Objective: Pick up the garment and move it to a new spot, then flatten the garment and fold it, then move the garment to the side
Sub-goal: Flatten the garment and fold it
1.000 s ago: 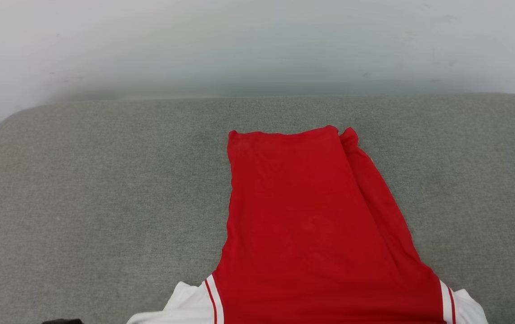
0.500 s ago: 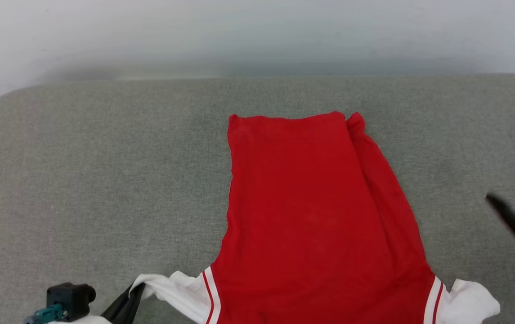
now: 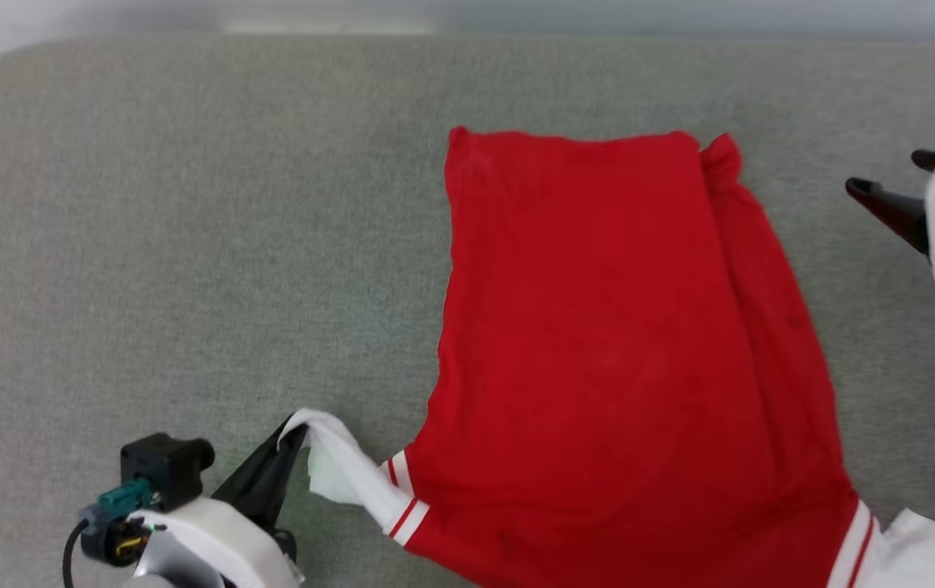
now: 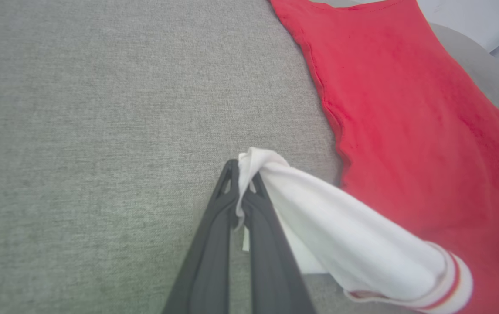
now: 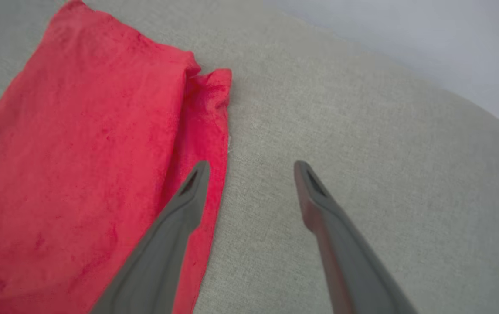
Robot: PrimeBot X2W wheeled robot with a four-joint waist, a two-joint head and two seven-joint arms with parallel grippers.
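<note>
The garment lies back side up on the grey cushion, its red body stretching away from me with a narrow fold along its right edge. My left gripper is at the lower left, shut on the tip of the white left sleeve, which is lifted and pulled out to the left. The left wrist view shows the same pinch: gripper, sleeve. My right gripper hovers open at the right edge, beside the garment's far right corner. In the right wrist view the gripper holds nothing, one finger over the red hem side.
The grey fabric cushion spreads wide to the left of the garment and has a strip of room to its right. A pale wall runs behind the cushion's rounded far edge. The white right sleeve lies at the lower right corner.
The camera has tilted down. My left gripper has come up into view with the white sleeve pinched. My right gripper has opened and moved forward beside the garment's far right part.
</note>
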